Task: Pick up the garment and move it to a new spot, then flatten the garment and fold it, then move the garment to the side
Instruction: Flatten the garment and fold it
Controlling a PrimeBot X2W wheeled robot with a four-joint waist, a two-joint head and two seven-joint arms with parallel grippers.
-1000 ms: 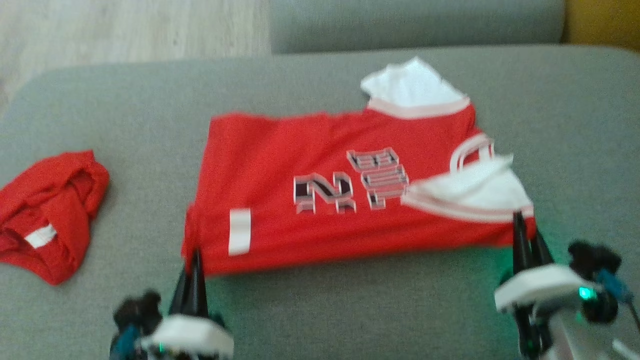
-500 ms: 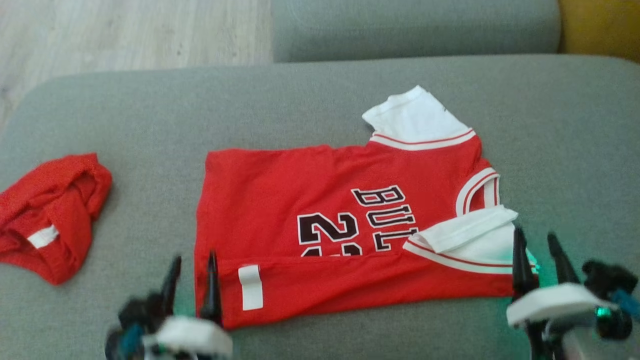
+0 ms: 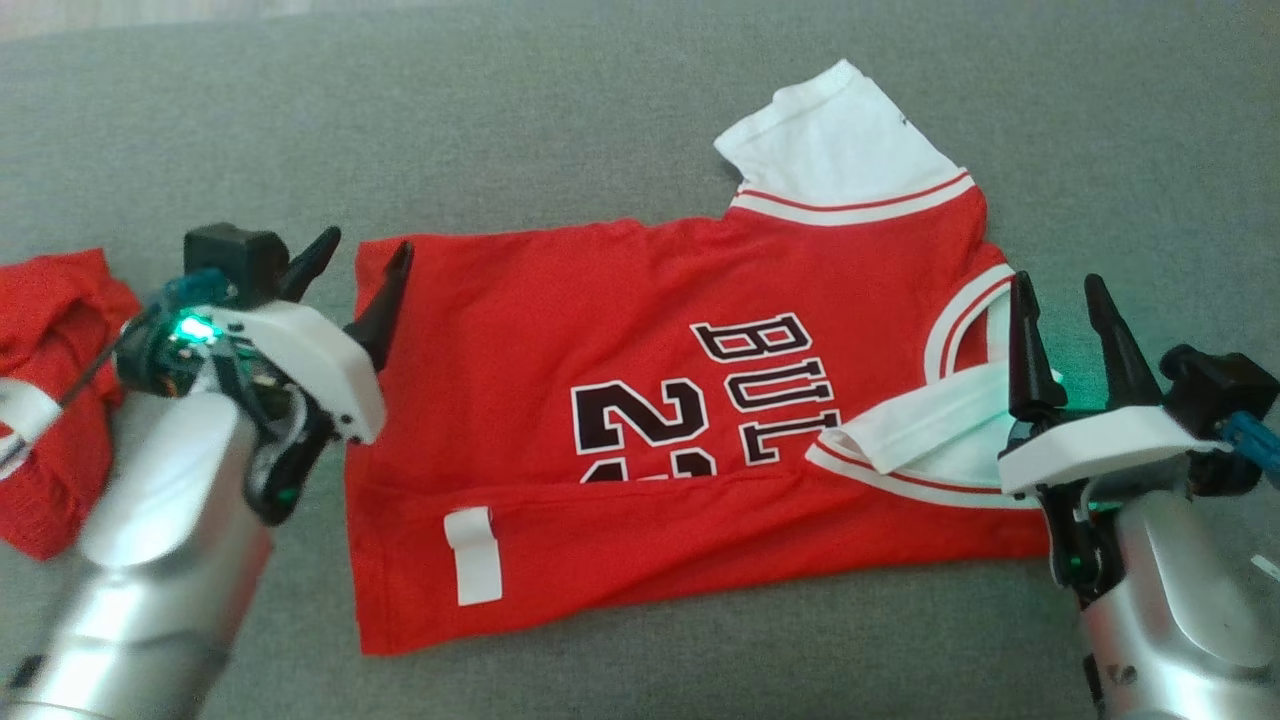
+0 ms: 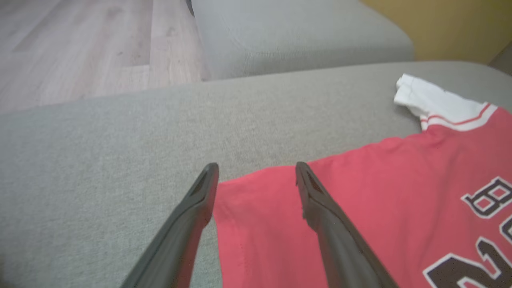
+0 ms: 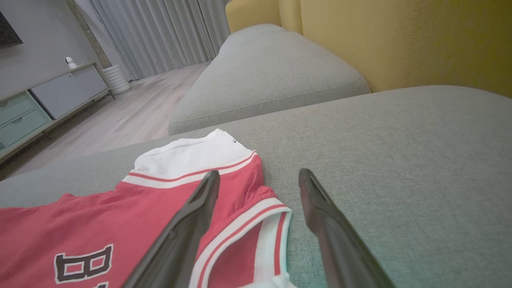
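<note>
Closest to me, the grey fabric seat cushion [image 3: 640,670] carries the red basketball jersey with white sleeves and black lettering [image 3: 620,330], which lies spread out across its middle. The jersey's near long edge is turned up over itself in a band, so that a small white label [image 3: 472,555] faces up and the lower half of the number is covered. The near white sleeve [image 3: 920,440] is folded in on the body.

My right gripper [image 3: 1058,283] sits at the neckline end, jaws spread wide and empty. My left gripper [image 3: 367,242] is at the hem end, just as wide, with nothing in it. Its fingers straddle the far hem corner, but I cannot tell whether they touch cloth.

Farther back, the far white sleeve [image 3: 835,135] sticks out unfolded. A crumpled red garment [image 3: 60,330] lies off to my left, apart from the jersey.

I judge the moving and flattening done and one fold made. The far edge and sleeve, any further halving and the shift to the side remain.

Beyond lie a second grey cushion [image 5: 272,80] and a yellow backrest [image 5: 400,40].
</note>
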